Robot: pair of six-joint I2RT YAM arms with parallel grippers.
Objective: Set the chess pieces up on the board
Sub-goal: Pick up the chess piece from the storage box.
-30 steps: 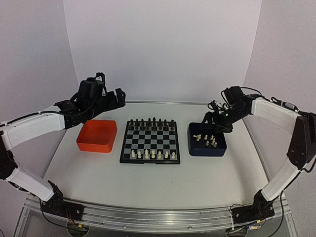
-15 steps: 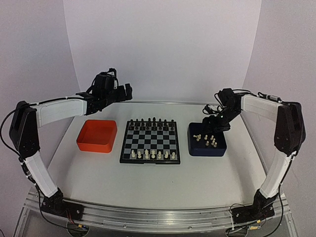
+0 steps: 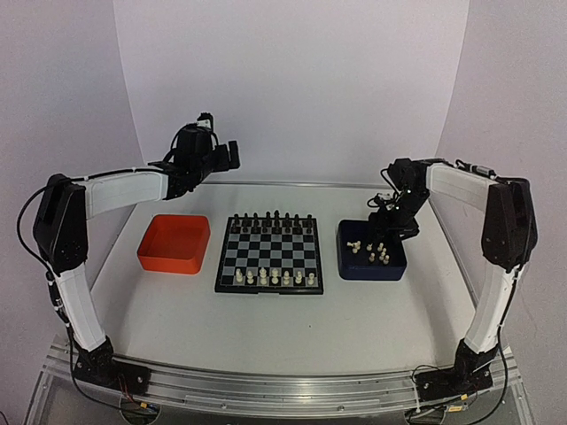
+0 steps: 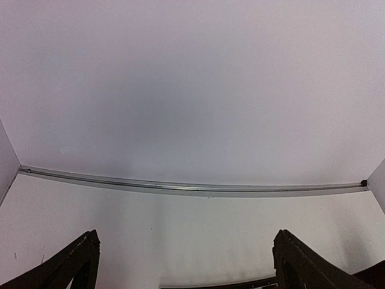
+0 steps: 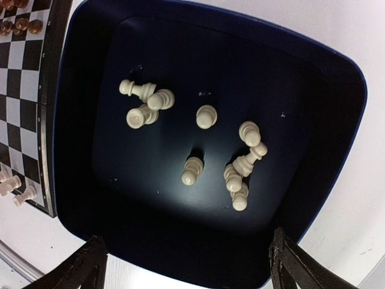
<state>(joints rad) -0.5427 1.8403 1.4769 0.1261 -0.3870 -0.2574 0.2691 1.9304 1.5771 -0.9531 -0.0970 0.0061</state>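
The board [image 3: 269, 252] lies mid-table. Cream chess pieces [image 3: 275, 278] stand along its near row and black ones [image 3: 270, 218] along its far row. More cream pieces [image 3: 378, 253] lie in the dark blue tray [image 3: 372, 273] to the board's right. My right gripper [image 3: 387, 221] hovers over that tray's far side, open and empty. In the right wrist view my right gripper [image 5: 186, 271] is above several loose cream pieces [image 5: 204, 116] in the tray [image 5: 337, 78]. My left gripper [image 3: 226, 158] is raised at the back left, open and empty.
An empty orange tray [image 3: 174, 243] sits left of the board. The left wrist view shows my open left gripper [image 4: 186, 265], the back wall and the table's metal far edge [image 4: 192, 188]. The board's corner [image 5: 24, 90] shows beside the blue tray.
My left arm has swung back towards the far wall. My right gripper has shifted slightly over the blue tray's far side, with its elbow lifted.
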